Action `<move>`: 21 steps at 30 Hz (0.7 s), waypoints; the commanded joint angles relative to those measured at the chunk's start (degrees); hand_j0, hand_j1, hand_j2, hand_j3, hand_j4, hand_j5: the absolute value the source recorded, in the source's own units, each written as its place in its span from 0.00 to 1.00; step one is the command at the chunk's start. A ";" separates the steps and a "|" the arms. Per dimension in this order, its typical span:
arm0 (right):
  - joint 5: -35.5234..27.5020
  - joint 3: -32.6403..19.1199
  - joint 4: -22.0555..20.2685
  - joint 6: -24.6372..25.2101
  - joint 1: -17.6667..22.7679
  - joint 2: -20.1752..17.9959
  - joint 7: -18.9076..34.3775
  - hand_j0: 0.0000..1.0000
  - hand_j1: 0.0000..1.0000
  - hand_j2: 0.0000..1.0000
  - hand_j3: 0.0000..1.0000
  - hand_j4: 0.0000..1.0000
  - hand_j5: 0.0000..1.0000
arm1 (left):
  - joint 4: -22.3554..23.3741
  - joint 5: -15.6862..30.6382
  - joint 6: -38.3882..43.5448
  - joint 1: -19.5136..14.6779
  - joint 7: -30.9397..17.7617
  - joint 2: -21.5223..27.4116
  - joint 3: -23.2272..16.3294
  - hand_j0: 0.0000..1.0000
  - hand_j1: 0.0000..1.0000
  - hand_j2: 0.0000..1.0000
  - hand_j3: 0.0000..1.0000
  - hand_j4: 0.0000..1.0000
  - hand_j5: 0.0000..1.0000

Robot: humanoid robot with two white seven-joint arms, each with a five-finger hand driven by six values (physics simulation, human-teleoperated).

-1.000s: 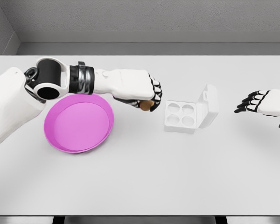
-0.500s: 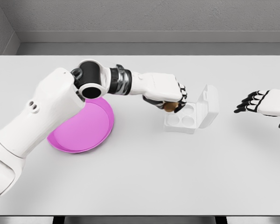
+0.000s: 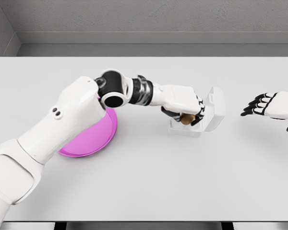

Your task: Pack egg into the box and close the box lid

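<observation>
Head view: right of centre, the left robot hand (image 3: 188, 111) holds the brown egg (image 3: 186, 119) over the open white box (image 3: 201, 120); judging by this, lowering it into a cup comes next. The right robot hand (image 3: 259, 104), fingers relaxed, hovers at the right edge, with bare table (image 3: 182, 182) below.

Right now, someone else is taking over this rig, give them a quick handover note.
Left hand: shut on the egg, over the box.
Right hand: open, holding nothing, at the table's right edge.
Lid: open, standing on the box's right side.
Pink bowl: left of the box, partly behind the arm.
Done: egg brought to the box.
Left: release the egg, close the lid.
</observation>
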 commanded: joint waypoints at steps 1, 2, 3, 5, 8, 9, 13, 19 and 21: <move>-0.22 -0.01 0.00 0.13 0.00 -0.09 -0.02 1.00 1.00 1.00 1.00 1.00 1.00 | 0.33 0.22 0.18 0.00 0.04 -0.53 -0.29 0.38 0.38 0.38 0.38 0.38 0.38; -0.22 -0.01 0.00 0.13 0.00 -0.09 -0.02 1.00 1.00 1.00 1.00 1.00 1.00 | 0.33 0.22 0.18 0.00 0.04 -0.62 -0.29 0.39 0.39 0.39 0.39 0.39 0.39; -0.22 -0.01 0.00 0.13 0.00 -0.09 -0.02 1.00 1.00 1.00 1.00 1.00 1.00 | 0.33 0.22 0.18 0.00 0.04 -0.71 -0.29 0.38 0.38 0.38 0.38 0.38 0.38; -0.22 -0.01 0.00 0.13 0.00 -0.09 -0.02 1.00 1.00 1.00 1.00 1.00 1.00 | 1.64 0.13 0.18 0.00 0.04 -0.97 -0.29 0.39 0.39 0.39 0.39 0.39 0.39; -0.22 -0.01 0.00 0.13 0.00 -0.09 -0.02 1.00 1.00 1.00 1.00 1.00 1.00 | 2.44 -0.14 0.18 0.00 0.04 -1.24 -0.29 0.38 0.38 0.38 0.38 0.38 0.38; -0.22 -0.01 0.00 0.13 0.00 -0.09 -0.02 1.00 1.00 1.00 1.00 1.00 1.00 | 2.44 -0.14 0.18 0.00 0.04 -1.41 -0.29 0.38 0.38 0.38 0.38 0.38 0.38; -0.22 -0.01 0.00 0.13 0.00 -0.09 -0.02 1.00 1.00 1.00 1.00 1.00 1.00 | 3.58 -0.05 0.18 0.00 0.04 -1.76 -0.29 0.39 0.39 0.39 0.39 0.39 0.39; -0.22 -0.01 0.00 0.13 0.00 -0.09 -0.02 1.00 1.00 1.00 1.00 1.00 1.00 | 3.67 0.21 0.18 0.00 0.04 -2.29 -0.81 0.40 0.40 0.40 0.40 0.40 0.40; -0.22 -0.01 0.00 0.13 0.00 -0.09 -0.02 1.00 1.00 1.00 1.00 1.00 1.00 | 3.84 0.48 0.18 0.00 0.04 -2.20 -0.73 0.41 0.41 0.41 0.41 0.41 0.41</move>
